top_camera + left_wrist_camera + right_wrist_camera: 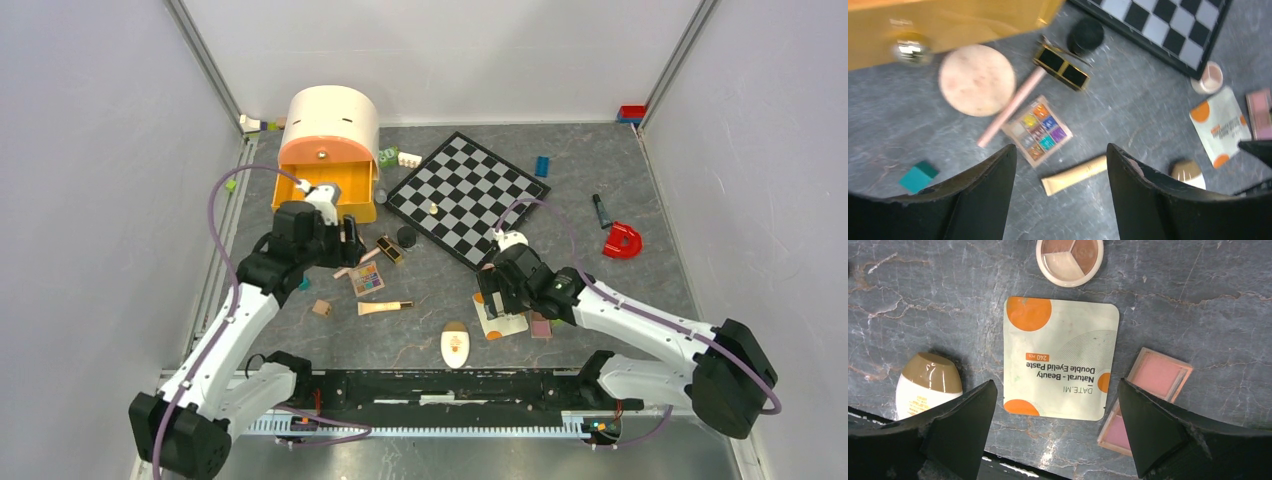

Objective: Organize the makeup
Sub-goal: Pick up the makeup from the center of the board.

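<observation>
The right gripper (1057,390) hung wide open and empty over the white-orange sachet (1060,340), which lay flat near the worktop's near edge. Thin, light and floppy, it would likely need pinching at one edge. The left gripper (1060,150), partly open and empty, hovered above the eyeshadow palette (1037,131).

You look down on a grey worktop (1198,300) veined in white. The sachet (1060,357) is cream-white with orange discs and grey and orange print. The trio compact (1069,257) shows 3 shades: brown, tan and ivory. The blush palette (1148,400) is pink in a tan frame. The oval bottle (928,385) is cream with a gold-brown cap. The eyeshadow palette (1037,131) has pans of orange, yellow, blue, purple and teal. The round compact (977,80) is speckled peach, the tube (1075,174) beige and the block (918,176) teal. The chessboard (468,195) is checked black and grey.
</observation>
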